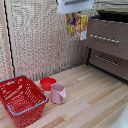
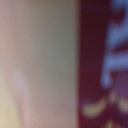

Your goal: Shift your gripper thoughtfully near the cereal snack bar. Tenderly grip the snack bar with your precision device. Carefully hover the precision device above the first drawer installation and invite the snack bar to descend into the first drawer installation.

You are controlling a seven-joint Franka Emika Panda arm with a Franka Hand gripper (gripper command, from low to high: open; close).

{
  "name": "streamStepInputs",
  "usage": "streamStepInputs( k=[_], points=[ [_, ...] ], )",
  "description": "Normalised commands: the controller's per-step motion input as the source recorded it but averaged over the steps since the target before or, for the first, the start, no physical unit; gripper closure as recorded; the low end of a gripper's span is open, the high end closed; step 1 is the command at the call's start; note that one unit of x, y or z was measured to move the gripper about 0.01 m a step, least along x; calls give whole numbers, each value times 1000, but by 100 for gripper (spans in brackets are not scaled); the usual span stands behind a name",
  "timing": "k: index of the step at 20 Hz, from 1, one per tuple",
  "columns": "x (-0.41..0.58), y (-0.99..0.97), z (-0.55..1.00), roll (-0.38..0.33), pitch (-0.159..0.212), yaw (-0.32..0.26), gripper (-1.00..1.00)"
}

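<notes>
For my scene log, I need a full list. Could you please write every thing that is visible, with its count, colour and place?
cereal snack bar: one, yellow and red, hanging in the air under the gripper, beside the open top drawer; the wrist view shows only a blurred close-up of dark red print.
first drawer installation: one, dark brown with silver bar handle, pulled open, top of the chest.
lower drawer: one, dark brown, shut, below it.
basket: one, red, on the wooden floor, exterior view's left.
bowl: one, red, beside the basket.
mug: one, pink, in front of the bowl.
gripper: one, white, top edge, fingers hidden.
</notes>
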Motion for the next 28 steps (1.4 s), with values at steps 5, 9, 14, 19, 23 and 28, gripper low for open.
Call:
streamStepInputs(
  k=[5, 9, 14, 19, 23, 28],
  points=[
    [277, -221, 967, -51, 93, -57, 100],
    [166, -261, 994, -42, 77, -37, 100],
    [18, -481, 998, -17, 67, -44, 100],
    [0, -859, 874, 11, 113, -50, 100],
    [0, -1000, 673, 35, 72, -25, 100],
    [-20, -1000, 453, 22, 85, 0, 100]
  ],
)
